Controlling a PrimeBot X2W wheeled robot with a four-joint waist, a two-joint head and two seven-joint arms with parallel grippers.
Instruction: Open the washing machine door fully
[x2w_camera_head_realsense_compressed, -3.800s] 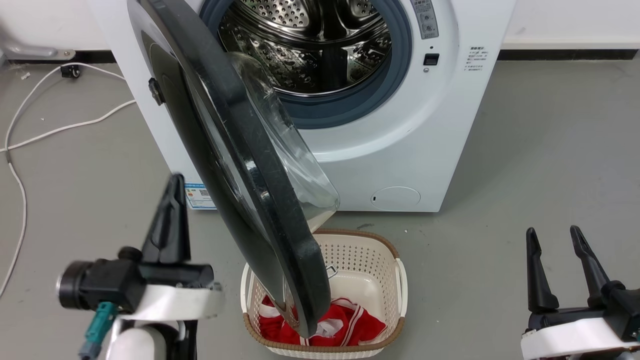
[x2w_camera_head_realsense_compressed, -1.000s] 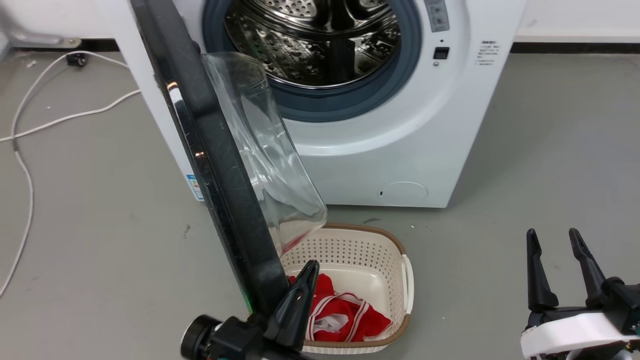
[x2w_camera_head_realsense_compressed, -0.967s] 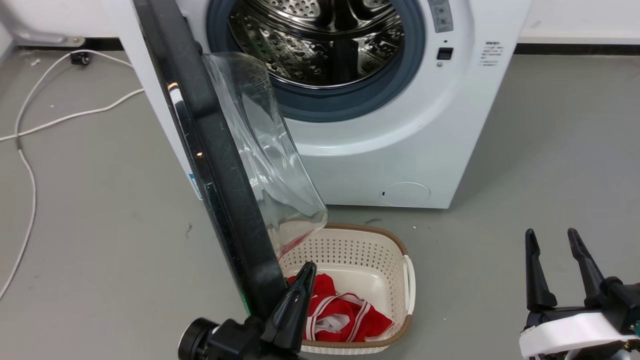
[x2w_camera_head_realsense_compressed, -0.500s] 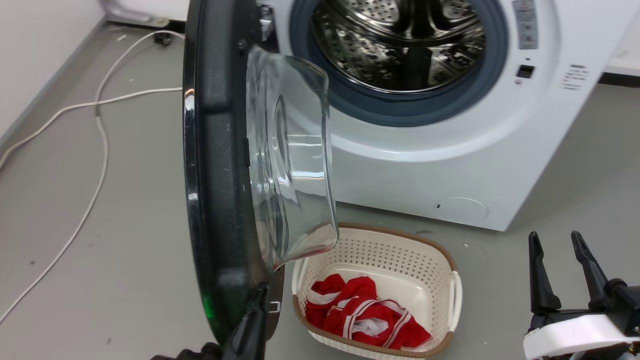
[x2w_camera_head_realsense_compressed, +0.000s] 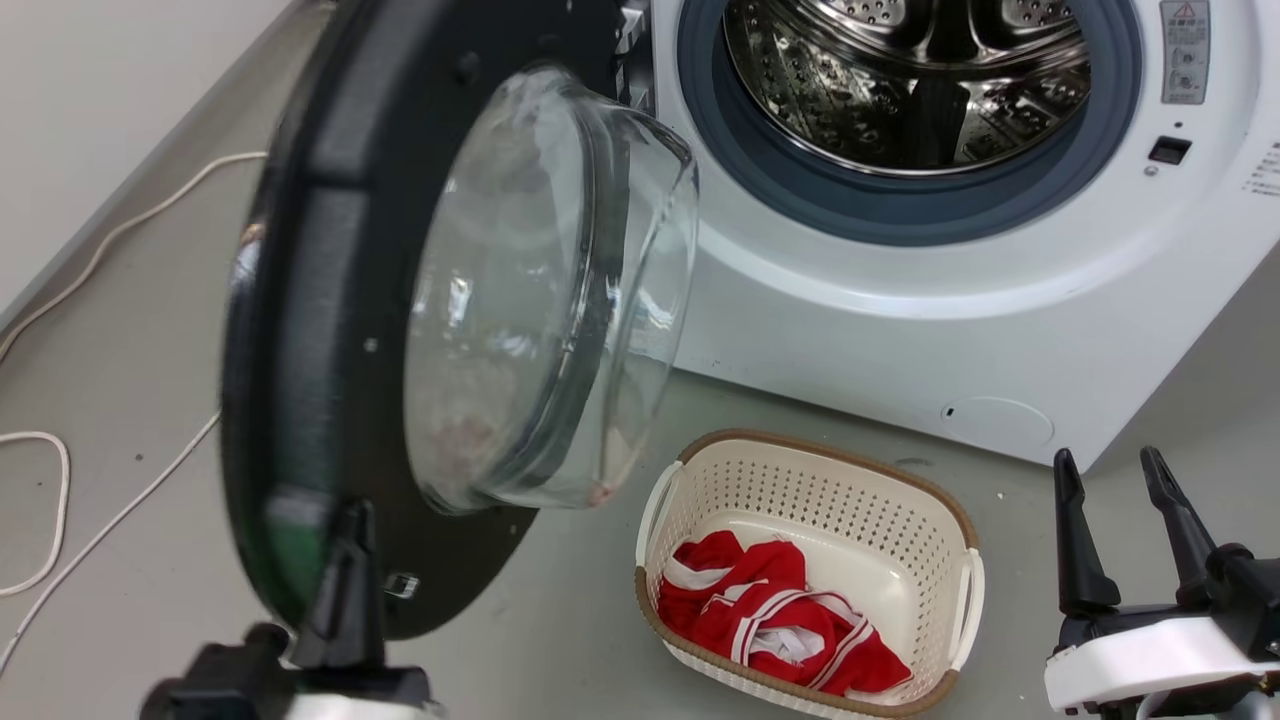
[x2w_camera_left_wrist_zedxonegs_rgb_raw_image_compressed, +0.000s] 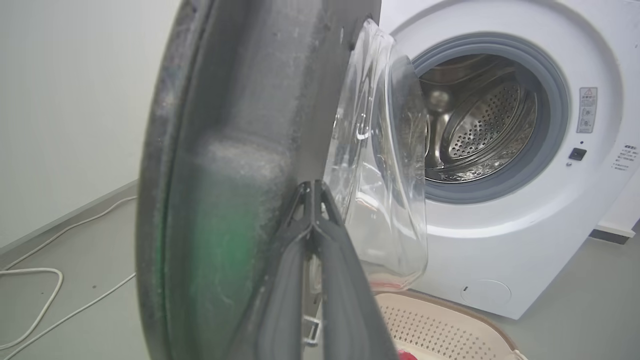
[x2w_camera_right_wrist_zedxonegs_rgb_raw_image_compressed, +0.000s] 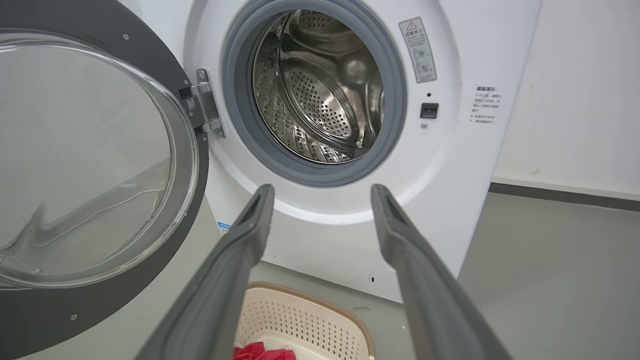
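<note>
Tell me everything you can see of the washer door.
The door is round: a black ring, matte and dusty on its inner face, around a clear domed glass bowl. A metal hinge holds it to the washer. It stands swung wide, inner face outward. The shut left hand looks pressed against its lower rim.

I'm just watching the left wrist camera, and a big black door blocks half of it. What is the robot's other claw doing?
Observer: The right gripper hangs open at the lower right of the head view, apart from the washing machine door.
Operator: What's in that basket?
Observer: The basket holds a red garment with white stripes.
Operator: Where does the door hang?
Observer: On a metal hinge, left of the drum opening in the right wrist view.
</note>
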